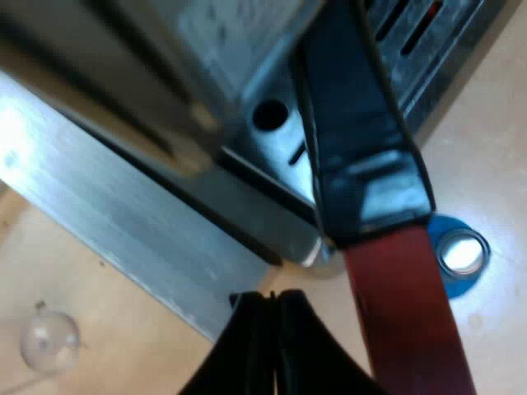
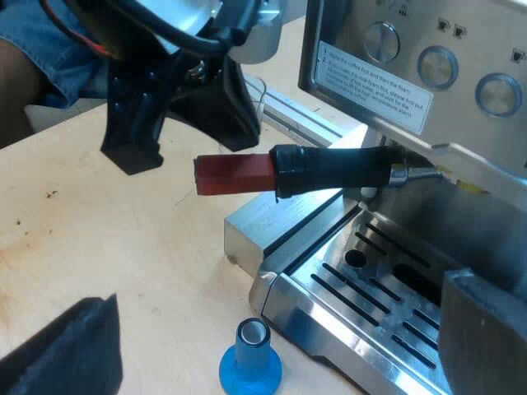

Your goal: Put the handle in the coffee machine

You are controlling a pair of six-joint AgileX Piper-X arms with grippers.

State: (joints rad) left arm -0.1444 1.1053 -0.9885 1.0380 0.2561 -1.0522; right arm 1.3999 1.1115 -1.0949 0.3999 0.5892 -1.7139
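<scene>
The left end effector (image 1: pixel 269 337), fingers pressed together, sits beside the handle (image 1: pixel 354 123), glossy black ending in flat red; the right end effector (image 2: pixel 278 296) gapes over the brushed-steel espresso machine (image 2: pixel 362 74).

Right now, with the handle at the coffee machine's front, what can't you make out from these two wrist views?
Where the handle meets the espresso machine, right wrist view: the machine's front hides the joint; locked in or not, cannot tell.
Blue tamper, left wrist view: partly covered by the handle's red end.
Person's leg, right wrist view: the rest cut off by the edge.
Small clear thing, left wrist view: too faint to name.
</scene>
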